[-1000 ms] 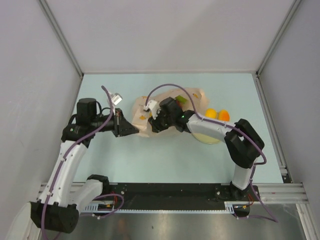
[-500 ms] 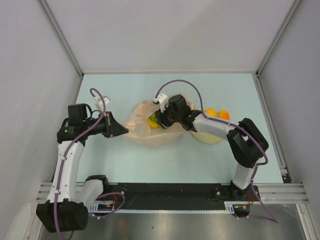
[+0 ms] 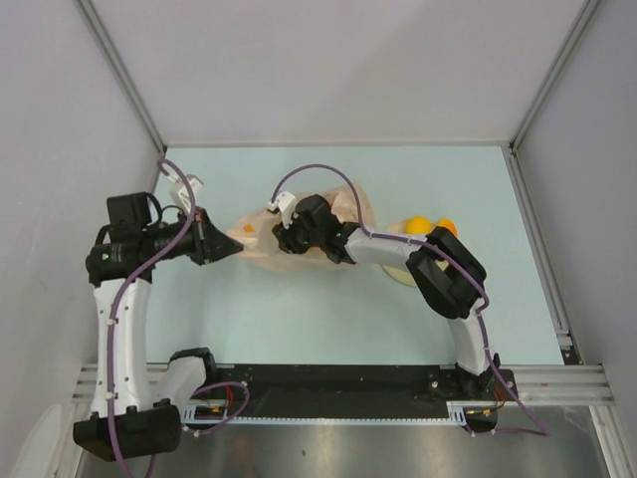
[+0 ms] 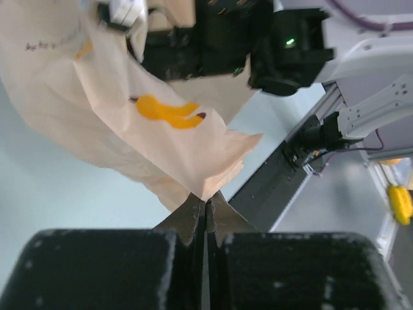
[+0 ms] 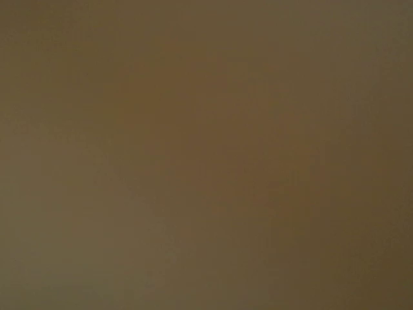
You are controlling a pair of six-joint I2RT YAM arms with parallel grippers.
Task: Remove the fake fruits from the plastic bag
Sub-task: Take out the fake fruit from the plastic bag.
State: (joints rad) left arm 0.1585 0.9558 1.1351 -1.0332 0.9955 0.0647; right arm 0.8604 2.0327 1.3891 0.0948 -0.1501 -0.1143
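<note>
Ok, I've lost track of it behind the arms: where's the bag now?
Top view: the bag lies left of the table's middle, its left corner pinched by the left gripper, the right gripper reaching into it from the right.

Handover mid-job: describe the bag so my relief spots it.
Start at the pale blue table's middle. The peach-orange plastic bag lies there, one corner pinched by the left gripper. Unlike the two round fruits to its right, it is large and crinkly.

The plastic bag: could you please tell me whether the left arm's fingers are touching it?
Touching. The left wrist view shows the left fingers shut on a corner of the plastic bag, which is pinched between them.
</note>
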